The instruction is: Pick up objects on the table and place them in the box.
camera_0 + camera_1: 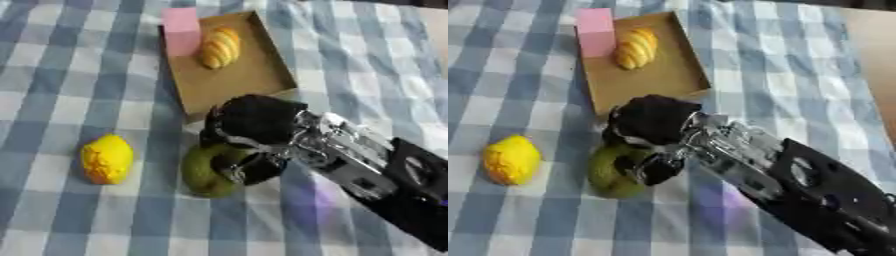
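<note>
The right arm comes in from the lower right corner, black at the forearm and silver at the wrist, reaching across the blue-and-white checked tablecloth (79,65). Its right hand (249,132) sits near the middle of the table with the fingers (254,170) curled down around a dark green, rounded fruit (203,172), possibly an avocado or pear; the fruit rests on the cloth and shows to the left of and below the fingers, with the hand closed about its right side. The fruit is not lifted off the cloth.

To the left of the green fruit, well apart from it, a yellow lemon (107,159) lies on the cloth by itself.

Just beyond the hand lies the shallow brown cardboard box (249,75), its near edge close to the back of the hand. Inside it, toward the far end, lies a yellow-orange ridged piece like a croissant (220,47). A pink block (181,31) stands at the box's far left corner, touching the croissant's side.
</note>
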Motion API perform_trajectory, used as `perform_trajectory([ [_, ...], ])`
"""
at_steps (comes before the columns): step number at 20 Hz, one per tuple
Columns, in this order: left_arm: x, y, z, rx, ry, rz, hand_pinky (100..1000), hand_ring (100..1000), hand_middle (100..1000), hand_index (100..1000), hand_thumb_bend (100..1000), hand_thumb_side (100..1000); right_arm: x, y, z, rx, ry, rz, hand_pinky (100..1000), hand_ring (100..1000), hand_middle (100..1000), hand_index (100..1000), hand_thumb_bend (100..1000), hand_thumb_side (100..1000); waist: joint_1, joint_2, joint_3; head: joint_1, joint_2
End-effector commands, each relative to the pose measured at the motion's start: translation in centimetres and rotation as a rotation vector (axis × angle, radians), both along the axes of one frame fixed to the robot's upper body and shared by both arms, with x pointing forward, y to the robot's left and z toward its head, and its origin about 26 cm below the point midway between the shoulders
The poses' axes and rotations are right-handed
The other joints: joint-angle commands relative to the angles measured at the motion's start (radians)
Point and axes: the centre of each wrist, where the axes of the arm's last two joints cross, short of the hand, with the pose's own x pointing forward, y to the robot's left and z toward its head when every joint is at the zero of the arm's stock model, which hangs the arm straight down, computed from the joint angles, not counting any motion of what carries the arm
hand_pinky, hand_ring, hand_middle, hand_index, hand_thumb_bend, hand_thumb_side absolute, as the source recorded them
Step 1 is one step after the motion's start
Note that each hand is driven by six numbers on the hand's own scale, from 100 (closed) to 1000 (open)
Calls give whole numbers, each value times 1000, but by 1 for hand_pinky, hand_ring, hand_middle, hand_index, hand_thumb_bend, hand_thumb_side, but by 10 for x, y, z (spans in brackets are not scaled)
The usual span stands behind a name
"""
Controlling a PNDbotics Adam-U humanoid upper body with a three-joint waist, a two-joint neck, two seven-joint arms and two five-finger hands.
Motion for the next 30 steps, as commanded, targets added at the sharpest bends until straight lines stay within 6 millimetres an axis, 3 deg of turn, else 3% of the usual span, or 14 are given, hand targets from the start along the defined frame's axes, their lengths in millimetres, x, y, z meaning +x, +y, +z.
perform_trajectory([
  [1,-3,1,8,10,-27,-2,795,830,757,851,427,747,-19,-10,30,124,-39,21,323,400,455,530,100,148,8,-23,-3,3,-8],
  [11,-3,2,8,14,-28,1,794,831,758,849,428,746,-27,-34,93,424,-117,19,312,378,445,520,100,214,10,-31,-16,9,-5],
  [15,-3,1,9,17,-27,-1,794,831,758,849,427,747,-29,-34,114,506,-130,-47,309,374,442,517,100,223,10,-29,-14,6,-5],
  [18,-3,1,9,18,-27,-3,793,831,759,849,426,748,-19,-30,123,554,-126,-93,306,369,440,515,100,233,9,-27,-10,3,-4],
  [22,-2,0,10,19,-28,-9,792,831,759,849,429,747,9,-24,126,560,-137,-169,327,388,448,523,100,211,7,-26,-5,0,-3],
  [23,-2,0,10,19,-30,-11,792,831,759,849,427,750,18,-24,124,549,-131,-193,329,390,449,524,100,143,6,-26,-4,-1,-3],
  [24,-2,-1,11,18,-31,-13,792,831,759,849,428,748,26,-24,121,537,-124,-213,331,392,449,524,100,202,5,-25,-2,-3,-4],
  [30,-2,-1,12,20,-36,-12,791,831,759,849,430,747,57,-30,98,449,-71,-280,364,417,462,540,100,168,3,-21,4,-4,-1],
])
